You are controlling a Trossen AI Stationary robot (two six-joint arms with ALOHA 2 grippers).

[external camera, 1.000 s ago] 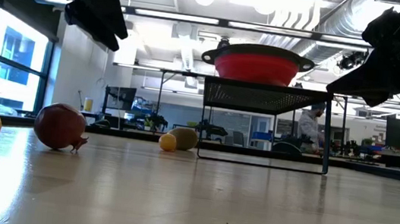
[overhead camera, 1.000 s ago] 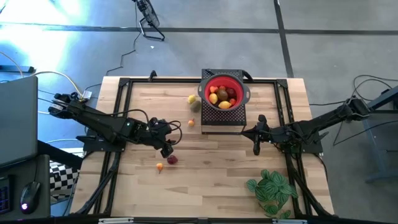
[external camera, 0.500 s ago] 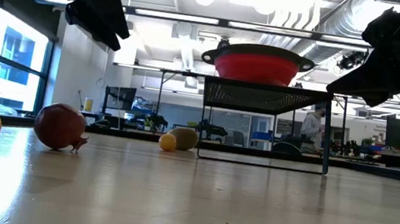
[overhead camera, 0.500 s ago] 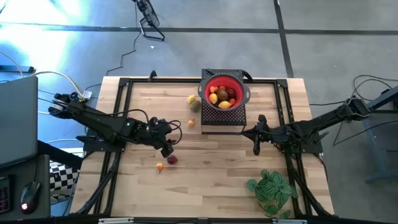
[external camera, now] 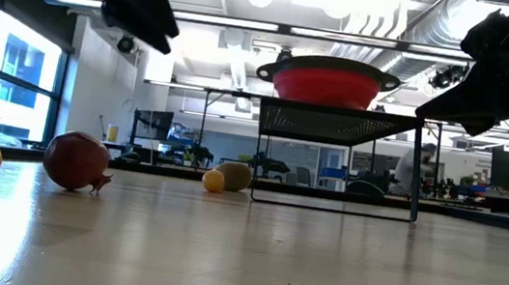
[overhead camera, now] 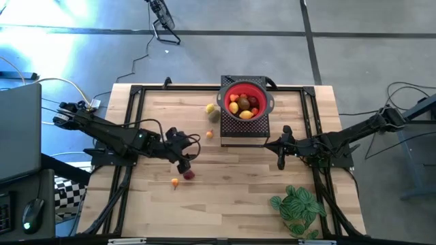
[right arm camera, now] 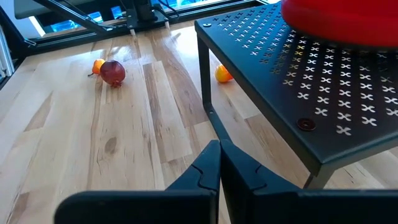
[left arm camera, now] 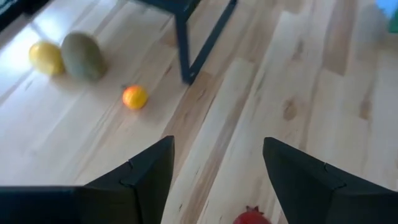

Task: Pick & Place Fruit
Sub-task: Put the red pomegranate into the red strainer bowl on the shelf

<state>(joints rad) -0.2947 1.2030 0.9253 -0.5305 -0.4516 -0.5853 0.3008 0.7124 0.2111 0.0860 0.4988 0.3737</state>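
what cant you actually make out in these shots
- Fruit in the red bowl: hidden by its wall in the low view; too small to count from above.
- Dark red fruit: cut off by the left wrist picture's edge.
- Left claw: open, empty.
- Person beyond the table: too small, blurred.

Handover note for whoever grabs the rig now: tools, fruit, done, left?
Left tool: open, empty, above the dark red fruit.
Right tool: shut, empty, waiting beside the rack.
Done: several fruits in the red bowl on top of the rack.
Left on the table: dark red fruit and an orange one beside it; small orange one by the rack; yellow and greenish pair left of the bowl.
Next, probably: dark red fruit.
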